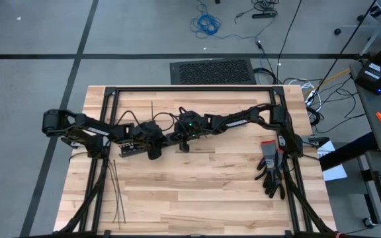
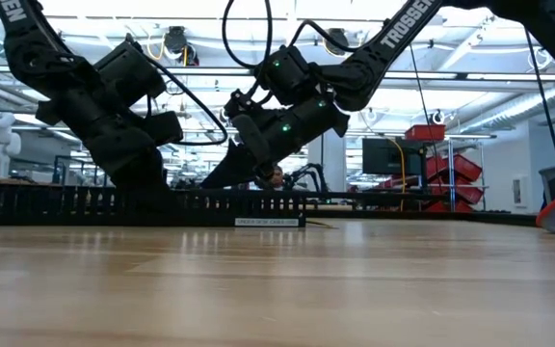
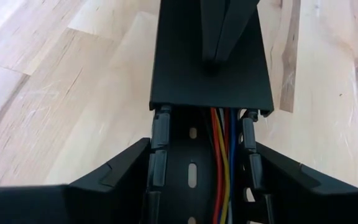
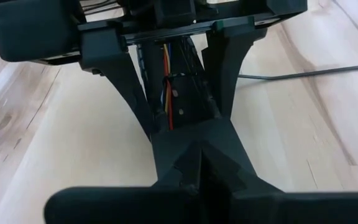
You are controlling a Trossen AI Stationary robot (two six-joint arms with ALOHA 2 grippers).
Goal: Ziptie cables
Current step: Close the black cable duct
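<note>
We see thin glossy cables (image 3: 221,163), red, yellow and blue, lying inside the black slotted plastic duct (image 3: 191,174) on the pale wood table (image 1: 204,192); the left gripper (image 3: 197,177) spreads wide, straddling the duct's walls; the right gripper (image 4: 197,168) presses on the flat duct cover (image 3: 185,62); straight dark zipties (image 1: 116,192) lie apart; the cables' ends are hidden.

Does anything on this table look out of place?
Black work gloves lie at the wooden table's right edge; one thin dark plastic strip lies apart from the others. Left gripper and right gripper work mid-table.
</note>
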